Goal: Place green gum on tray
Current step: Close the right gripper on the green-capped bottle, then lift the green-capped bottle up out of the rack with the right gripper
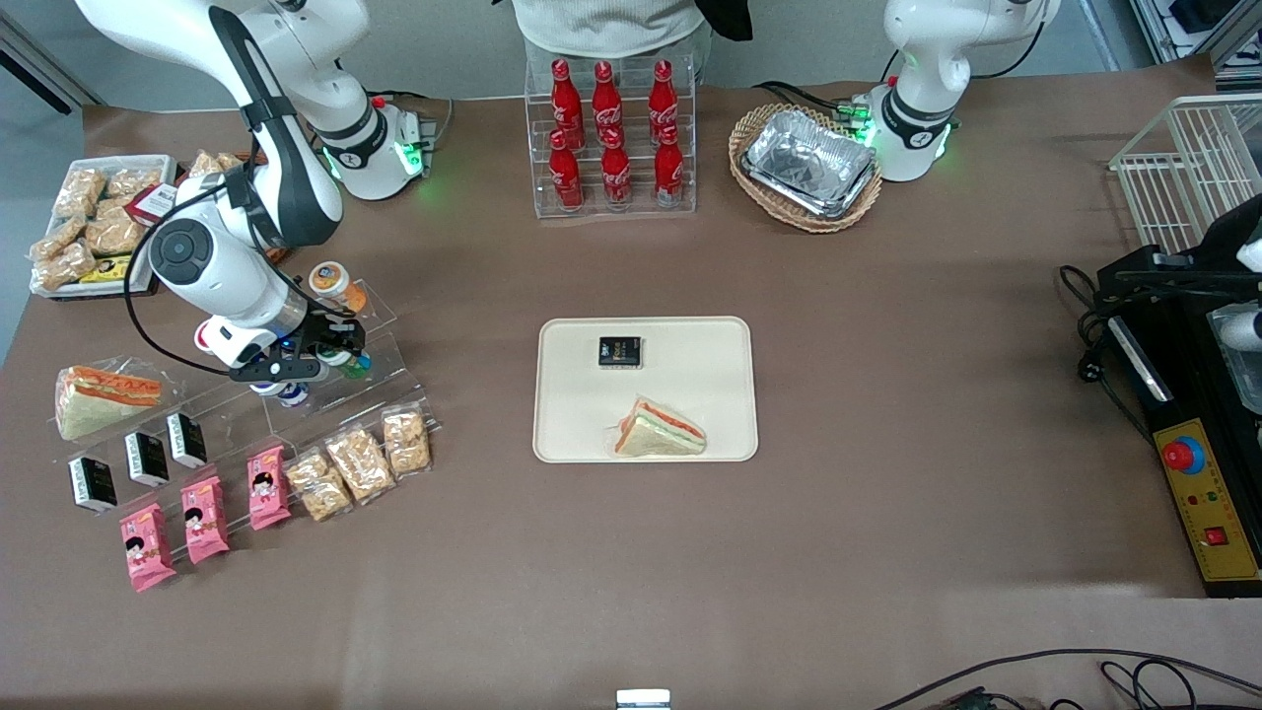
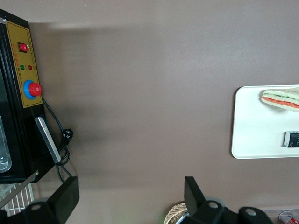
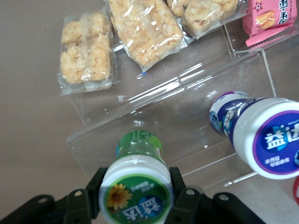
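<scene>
Right wrist view: end effector (image 3: 135, 189) clamps green gum (image 3: 136, 179) above the acrylic stand (image 3: 187, 116)

The green gum (image 3: 138, 179) is seen as a glossy plastic bottle with a smooth white lid and printed label, pressed between the matt black fingers (image 3: 176, 186) of the gripper (image 3: 135, 186). A clear, glossy acrylic stand (image 3: 187, 116) is noted beneath it. The tray (image 1: 690, 394) appears smooth, matt cream plastic. The table (image 1: 887, 493) is covered in a matt brown sheet. The snack bags (image 3: 86, 58) are wrapped in shiny transparent film.
</scene>
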Robot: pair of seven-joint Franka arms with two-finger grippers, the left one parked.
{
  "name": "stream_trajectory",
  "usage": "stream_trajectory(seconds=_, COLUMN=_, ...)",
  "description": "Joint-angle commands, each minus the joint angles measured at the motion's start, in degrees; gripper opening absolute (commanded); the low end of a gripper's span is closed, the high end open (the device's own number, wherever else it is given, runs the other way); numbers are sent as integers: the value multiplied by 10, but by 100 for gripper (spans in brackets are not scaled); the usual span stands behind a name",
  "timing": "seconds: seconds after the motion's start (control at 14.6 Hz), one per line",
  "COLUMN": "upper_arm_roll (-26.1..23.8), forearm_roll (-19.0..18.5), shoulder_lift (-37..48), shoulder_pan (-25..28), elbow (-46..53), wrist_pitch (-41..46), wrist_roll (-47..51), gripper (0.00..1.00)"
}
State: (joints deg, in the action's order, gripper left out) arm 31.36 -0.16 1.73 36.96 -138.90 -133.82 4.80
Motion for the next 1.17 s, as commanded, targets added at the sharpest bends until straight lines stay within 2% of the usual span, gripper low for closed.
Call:
stream_trajectory(seconds=0.0, upper_arm_roll=3, forearm_roll=10, shoulder_lift=24, shoulder_pan=0, elbow=3, wrist_pitch=-4, wrist_roll=-4, gripper=0)
stream_trajectory(seconds=0.21, upper_arm_roll=12, forearm_roll=10, shoulder_lift=45, shoulder_pan=0, elbow=36, wrist_pitch=31, wrist_roll=-29, gripper=0)
stream_trajectory(seconds=0.55, upper_arm_roll=13, forearm_roll=6, shoulder_lift=42, shoulder_pan=5, elbow=221, wrist_pitch=262, wrist_roll=-28, gripper=0)
stream_trajectory(seconds=0.82, upper_arm_roll=3, forearm_roll=8, shoulder_lift=48, shoulder_pan=9, elbow=302, wrist_pitch=375, wrist_roll=-17, gripper=0)
stream_trajectory(seconds=0.96, upper_arm_roll=-22, forearm_roll=10, shoulder_lift=49, shoulder_pan=9, elbow=338, wrist_pitch=427, wrist_roll=-2, gripper=0)
stream_trajectory(seconds=1.1, upper_arm_roll=-56, forearm_roll=11, shoulder_lift=51, shoulder_pan=9, elbow=361, wrist_pitch=454, wrist_roll=54, gripper=0)
